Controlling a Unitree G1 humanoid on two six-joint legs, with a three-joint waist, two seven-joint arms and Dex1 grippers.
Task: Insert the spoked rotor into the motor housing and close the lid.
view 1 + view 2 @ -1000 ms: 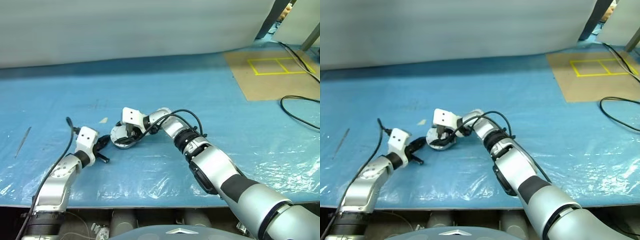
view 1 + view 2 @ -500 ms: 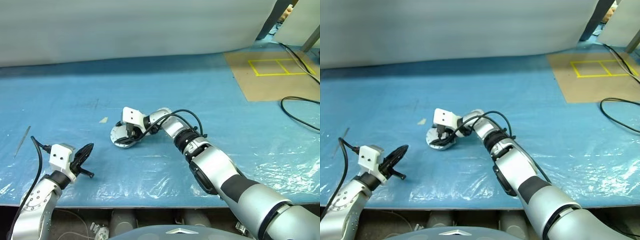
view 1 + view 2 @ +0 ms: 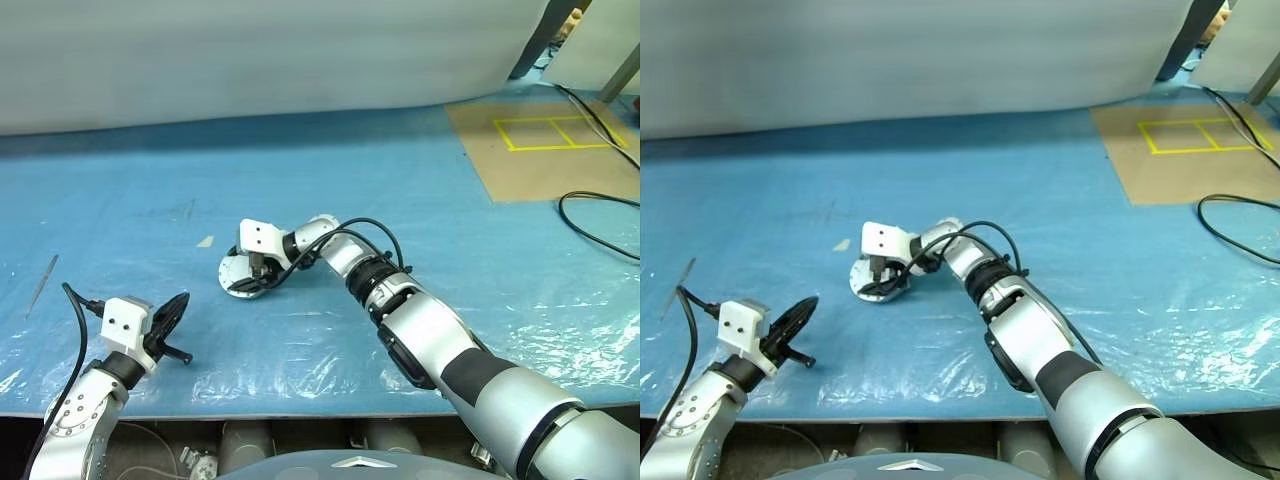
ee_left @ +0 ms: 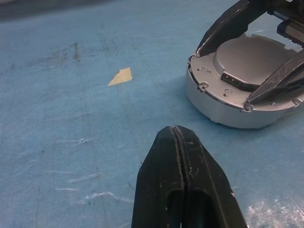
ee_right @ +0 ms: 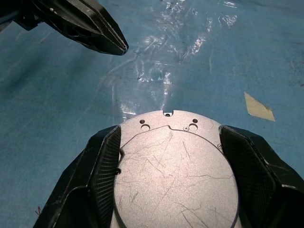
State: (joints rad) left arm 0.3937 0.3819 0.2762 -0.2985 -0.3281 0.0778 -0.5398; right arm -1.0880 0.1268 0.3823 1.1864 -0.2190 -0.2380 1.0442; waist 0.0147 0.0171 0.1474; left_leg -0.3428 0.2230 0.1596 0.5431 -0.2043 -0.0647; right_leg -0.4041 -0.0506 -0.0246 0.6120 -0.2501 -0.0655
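The lid (image 4: 247,61) sits closed on the housing (image 4: 223,104), so the task looks nearly done. Right gripper (image 5: 166,156) fingers grip the lid's sides; left gripper (image 4: 183,156) fingers are pressed together, empty, well apart.

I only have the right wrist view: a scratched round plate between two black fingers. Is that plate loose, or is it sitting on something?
Observer: It is the lid, seated on top of the motor housing. The housing's side wall stands flat on the blue sheet.
Operator: And the pointed black thing across from me?
Observer: That is the left end effector. Its fingers are pressed shut with nothing between them.
Operator: Anything else lying around?
Observer: A thin metal tool lies far out on the robot's left, apart from everything else.
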